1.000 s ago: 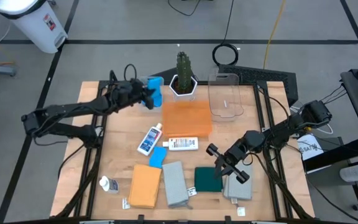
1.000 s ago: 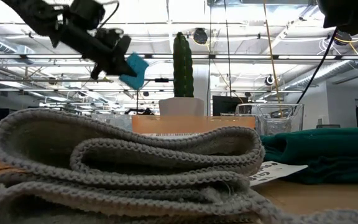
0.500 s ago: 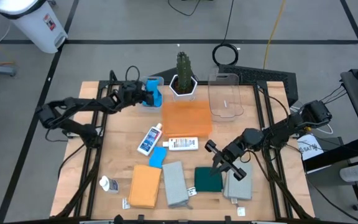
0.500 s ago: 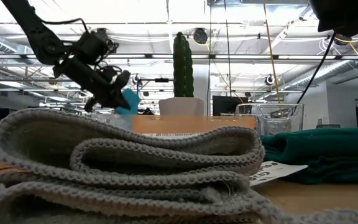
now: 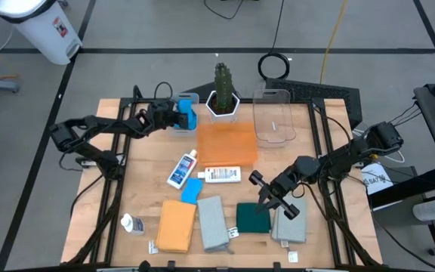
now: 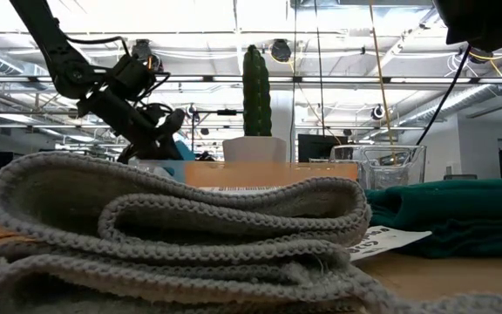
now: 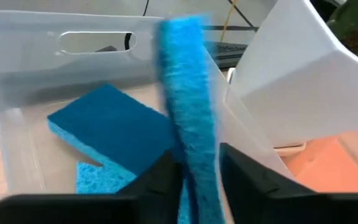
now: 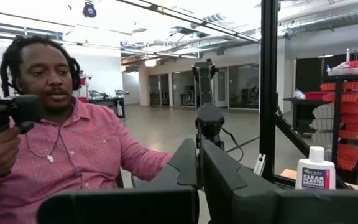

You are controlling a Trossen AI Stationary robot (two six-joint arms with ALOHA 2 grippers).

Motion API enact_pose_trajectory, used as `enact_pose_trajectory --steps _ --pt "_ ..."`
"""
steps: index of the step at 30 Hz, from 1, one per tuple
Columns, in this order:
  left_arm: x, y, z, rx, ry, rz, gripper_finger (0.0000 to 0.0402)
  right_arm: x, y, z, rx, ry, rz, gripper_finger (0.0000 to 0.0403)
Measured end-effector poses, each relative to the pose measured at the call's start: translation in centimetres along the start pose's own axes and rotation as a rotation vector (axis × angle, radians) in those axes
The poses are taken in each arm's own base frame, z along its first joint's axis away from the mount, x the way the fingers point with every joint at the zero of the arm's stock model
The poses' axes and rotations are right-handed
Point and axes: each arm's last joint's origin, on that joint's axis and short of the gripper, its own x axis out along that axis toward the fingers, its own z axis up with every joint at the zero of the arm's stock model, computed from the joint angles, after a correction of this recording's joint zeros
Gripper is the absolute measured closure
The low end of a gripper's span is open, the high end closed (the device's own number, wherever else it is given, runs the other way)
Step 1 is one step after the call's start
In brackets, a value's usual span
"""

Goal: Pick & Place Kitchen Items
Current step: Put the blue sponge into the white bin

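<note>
Lower end of the blurred blue sponge [image 7: 188,106] behind the left claw's fingers [image 7: 160,186], out of sight.

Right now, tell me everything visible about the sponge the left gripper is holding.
The blue sponge is bright blue with a rough, porous, foam-like face. It stands on edge, pinched between the left gripper's dark fingers, lowered into the clear plastic bin beside the cactus's white pot. Other blue sponges already lie on the bin's floor beneath it. Its lower end is hidden behind the fingers.

two slim dark arms of jointed black segments. black cables run along them. each ends in dark flat fingers.
</note>
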Motion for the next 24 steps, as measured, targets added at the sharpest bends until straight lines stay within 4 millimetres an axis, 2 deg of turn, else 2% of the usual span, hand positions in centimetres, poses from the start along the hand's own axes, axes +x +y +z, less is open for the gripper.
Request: enact_pose_trajectory --steps 5,9,18,24 --pt "-0.1 0.1 0.2 0.018 -0.006 0.002 0.0221 0.0 0.0 0.0 0.000 0.000 0.000 0.0403" --pt "-0.7 -0.1 0.7 0.040 -0.034 -0.008 0.0193 0.0 0.0 0.0 0.000 0.000 0.000 0.0403" --pt "-2.4 -0.8 2.0 0.070 -0.089 -0.035 0.0188 0.0 0.0 0.0 0.001 0.000 0.000 0.0403" --pt "-4.6 -1.5 3.0 0.074 -0.113 -0.056 0.0188 0.0 0.0 0.0 0.001 0.001 0.000 0.0403"
